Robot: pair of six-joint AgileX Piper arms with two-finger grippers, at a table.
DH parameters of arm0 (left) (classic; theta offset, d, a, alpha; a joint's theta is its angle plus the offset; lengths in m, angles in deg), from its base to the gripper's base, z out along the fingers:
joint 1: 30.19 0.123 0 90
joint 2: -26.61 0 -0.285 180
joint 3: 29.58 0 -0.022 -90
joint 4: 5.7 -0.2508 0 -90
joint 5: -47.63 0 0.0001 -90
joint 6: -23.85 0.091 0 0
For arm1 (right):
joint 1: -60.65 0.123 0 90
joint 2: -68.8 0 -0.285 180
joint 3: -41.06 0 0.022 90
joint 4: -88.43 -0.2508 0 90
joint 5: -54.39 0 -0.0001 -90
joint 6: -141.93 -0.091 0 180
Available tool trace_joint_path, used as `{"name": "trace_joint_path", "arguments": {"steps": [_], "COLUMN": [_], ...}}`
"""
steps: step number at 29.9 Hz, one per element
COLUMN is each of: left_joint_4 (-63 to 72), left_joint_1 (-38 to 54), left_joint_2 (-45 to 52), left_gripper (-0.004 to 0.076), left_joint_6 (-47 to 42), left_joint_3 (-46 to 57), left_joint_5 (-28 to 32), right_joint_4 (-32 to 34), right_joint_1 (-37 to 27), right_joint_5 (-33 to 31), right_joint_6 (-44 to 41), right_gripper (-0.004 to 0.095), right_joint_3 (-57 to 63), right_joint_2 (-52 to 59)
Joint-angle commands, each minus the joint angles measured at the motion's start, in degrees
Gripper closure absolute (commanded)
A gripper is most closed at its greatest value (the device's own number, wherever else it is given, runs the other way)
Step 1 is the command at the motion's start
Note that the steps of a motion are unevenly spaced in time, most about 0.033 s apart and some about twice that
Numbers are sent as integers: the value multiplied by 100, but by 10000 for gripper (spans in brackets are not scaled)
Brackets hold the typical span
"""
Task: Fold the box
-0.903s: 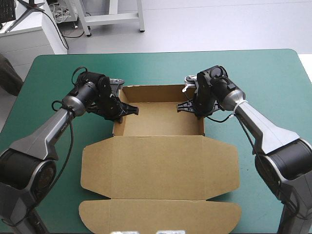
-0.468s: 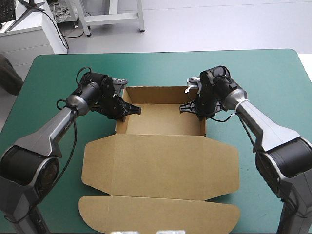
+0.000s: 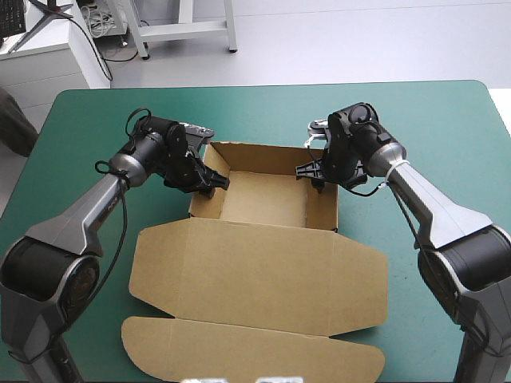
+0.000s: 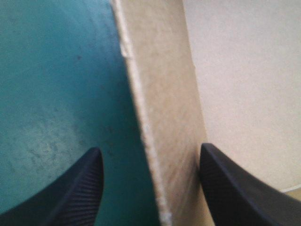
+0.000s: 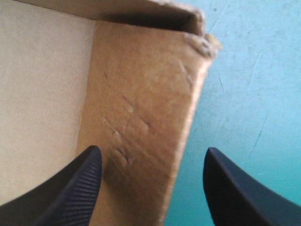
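Box: I see the box [image 3: 257, 209] in the middle of the teal-green table [image 3: 447, 128], a brown sheet half built and open on top.
Lid: nearest me, the lid [image 3: 255, 271] lies flat on the cover. Its rounded end flap [image 3: 247, 355] reaches toward the table's near edge.
Tray: just beyond the lid the tray [image 3: 263, 199] stands with its walls raised.
Left gripper: my left gripper [image 3: 209, 179] [image 4: 150, 148] is at the tray's left wall [image 4: 160, 117]. Its black fingers stand apart and straddle the wall, gripping nothing. One finger is over the cover outside; the other is inside the tray and seems to touch the wall's inner face, though I cannot be sure at this range.
Right gripper: my right gripper [image 3: 313, 171] [image 5: 153, 149] straddles the right wall [image 5: 141, 127] near its far corner. Its fingers are also spread, one inside the tray and one over the cover outside, apart from the board.
Far side: the tray's far wall sits well short of the table's far edge.
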Motion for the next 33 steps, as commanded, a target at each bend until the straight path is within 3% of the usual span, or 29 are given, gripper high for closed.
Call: {"name": "trace_joint_path", "arguments": {"steps": [1, 8, 12, 17, 21, 23, 27, 33], "left_joint_4": [-12, -144, -800, -1530, -2117, -2172, -1939, -1847], "left_joint_1": [-8, -8, -8, -8, -8, -8, -8, -8], "left_joint_2": [257, 267, 267, 592, 1067, 1349, 2016, 3325], "left_gripper": [247, 248, 259, 384, 585, 734, 734, 734], "left_joint_6": [3, 78, 88, 76, 76, 76, 76, 76], "left_joint_3": [-399, -1632, -2734, -3542, -3592, -3578, -3209, -1780], "left_joint_5": [33, -412, -952, -1048, -1048, -1048, -1048, -1038], "right_joint_4": [-16, -16, 80, 354, 324, 210, -76, -177], "right_joint_1": [-23, -23, -23, -36, -49, -49, -49, -49], "right_joint_5": [-140, -140, -140, -140, -148, -148, -148, -148], "right_joint_6": [-55, -55, 118, 118, 14, -44, -141, -141], "right_gripper": [317, 319, 319, 319, 319, 319, 319, 319], "right_joint_3": [-243, -1132, -1584, -1571, -1540, -1527, -1244, -490], "right_joint_2": [331, 392, 613, 983, 1138, 1147, 1147, 1126]}}
